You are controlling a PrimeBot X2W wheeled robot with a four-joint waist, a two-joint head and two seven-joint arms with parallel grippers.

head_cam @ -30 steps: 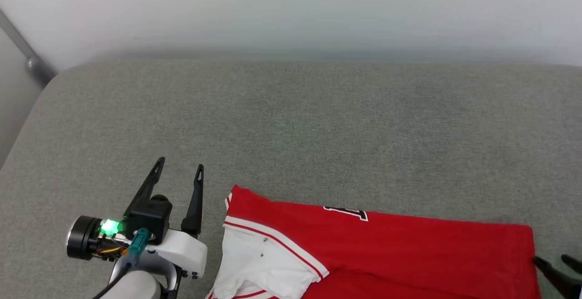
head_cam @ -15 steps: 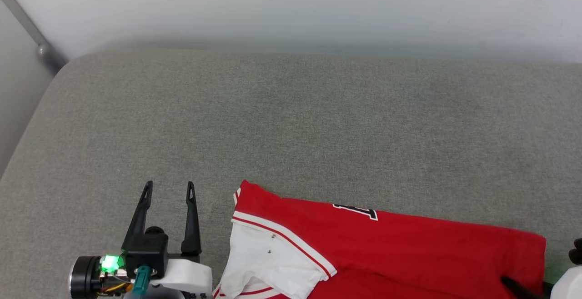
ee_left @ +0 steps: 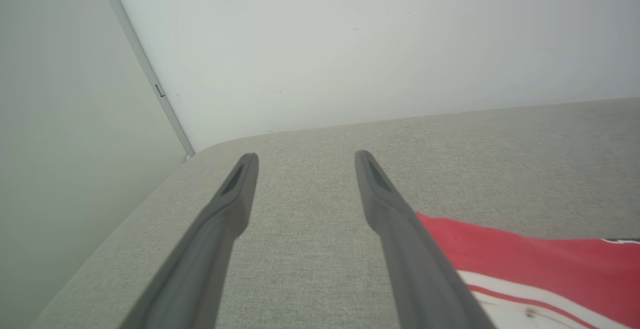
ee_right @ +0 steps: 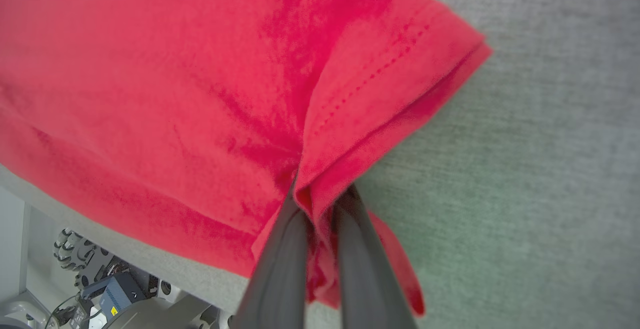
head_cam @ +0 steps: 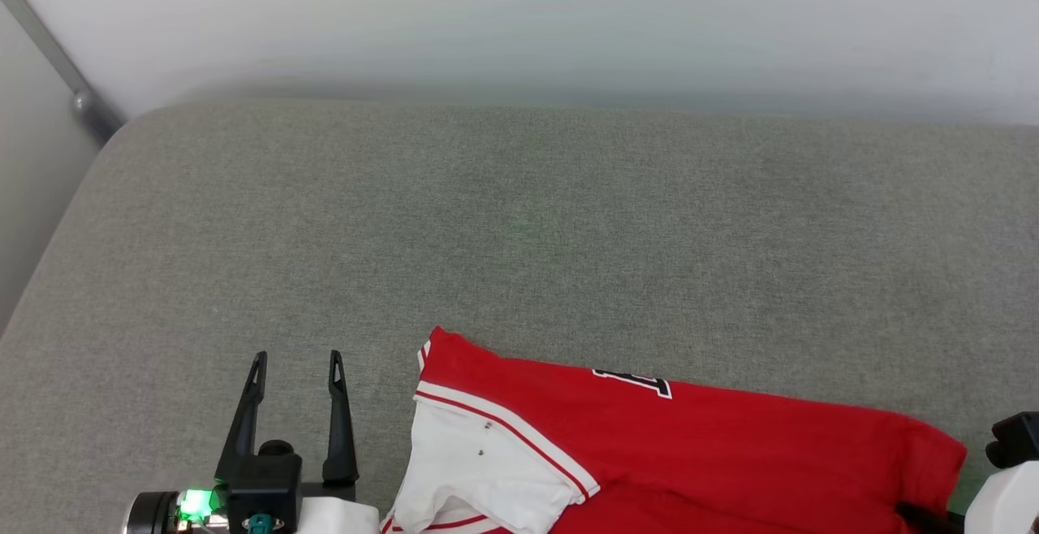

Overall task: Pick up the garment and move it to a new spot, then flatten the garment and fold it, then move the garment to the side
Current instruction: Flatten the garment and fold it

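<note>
So, my right gripper is pinched tight on the red hem corner of the garment | my left gripper spread wide, empty, garment lying just to its right on the grey cushion

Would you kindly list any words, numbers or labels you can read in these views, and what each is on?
None can be read.
Black, white-outlined print on the garment: only a fragment shows, unreadable.
Yellow sticker on the blue-grey box: too small to read.
</note>
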